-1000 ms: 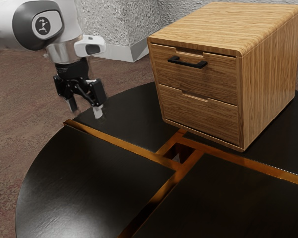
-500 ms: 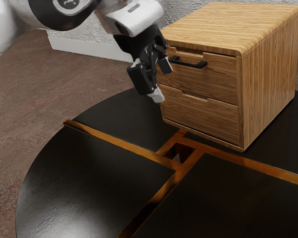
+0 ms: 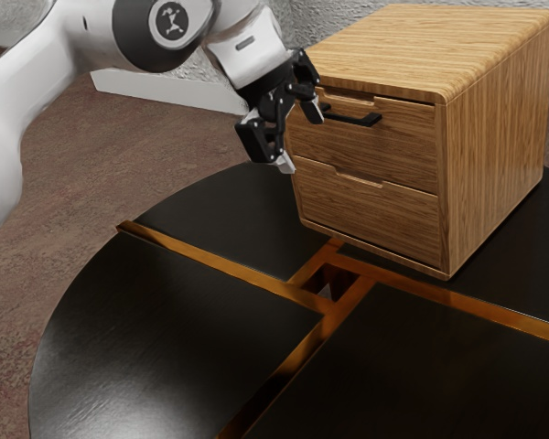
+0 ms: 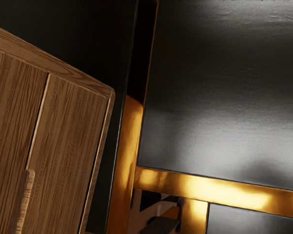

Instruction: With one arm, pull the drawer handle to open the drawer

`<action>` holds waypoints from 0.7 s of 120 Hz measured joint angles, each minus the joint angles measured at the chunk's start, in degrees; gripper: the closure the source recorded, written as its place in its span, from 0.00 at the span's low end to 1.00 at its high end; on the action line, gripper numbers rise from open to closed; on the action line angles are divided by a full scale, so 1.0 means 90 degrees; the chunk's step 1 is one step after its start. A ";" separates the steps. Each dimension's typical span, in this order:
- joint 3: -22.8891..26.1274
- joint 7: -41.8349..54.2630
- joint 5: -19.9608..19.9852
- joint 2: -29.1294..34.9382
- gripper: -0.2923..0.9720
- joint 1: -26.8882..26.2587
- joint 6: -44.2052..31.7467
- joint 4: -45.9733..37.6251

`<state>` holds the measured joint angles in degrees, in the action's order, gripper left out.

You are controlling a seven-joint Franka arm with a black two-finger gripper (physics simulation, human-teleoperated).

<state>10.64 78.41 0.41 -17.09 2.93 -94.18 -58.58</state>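
Observation:
A wooden cabinet [image 3: 494, 137] with two drawers stands on the far right of the dark round table [image 3: 174, 338]. The upper drawer [image 3: 384, 146] carries a black bar handle [image 3: 352, 116], and both drawer fronts sit flush with the cabinet. My gripper [image 3: 301, 141] is open at the cabinet's front corner on the exterior view's left, tilted sideways. Its upper finger [image 3: 311, 102] is at the handle's near end; the lower finger [image 3: 276, 151] hangs in front of the lower drawer [image 3: 375, 206]. In the wrist view, the cabinet's wooden front [image 4: 53, 146] is close to my hand.
Golden inlay strips [image 3: 320, 274] cross the table [image 4: 219, 97] in front of the cabinet, seen as bright golden strips [image 4: 210, 187] from the wrist. A pale wall base [image 3: 165, 91] runs behind my arm. Brown floor [image 3: 55, 192] surrounds the table.
My arm has swung from the exterior view's left toward the cabinet, and in the last half second the gripper rose slightly and closed in on the handle's near end. The drawers have not moved.

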 joint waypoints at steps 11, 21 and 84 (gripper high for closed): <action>0.0111 0.0287 0.0006 -0.0042 0.23 -0.0015 -0.0241 0.0010; 0.0127 0.0512 0.0009 -0.0069 0.23 -0.0011 -0.0454 0.0010; -0.0572 0.1356 0.0010 -0.0566 0.23 -0.0092 -0.1260 0.0172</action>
<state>5.49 90.62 0.50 -22.19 2.10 -105.52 -57.04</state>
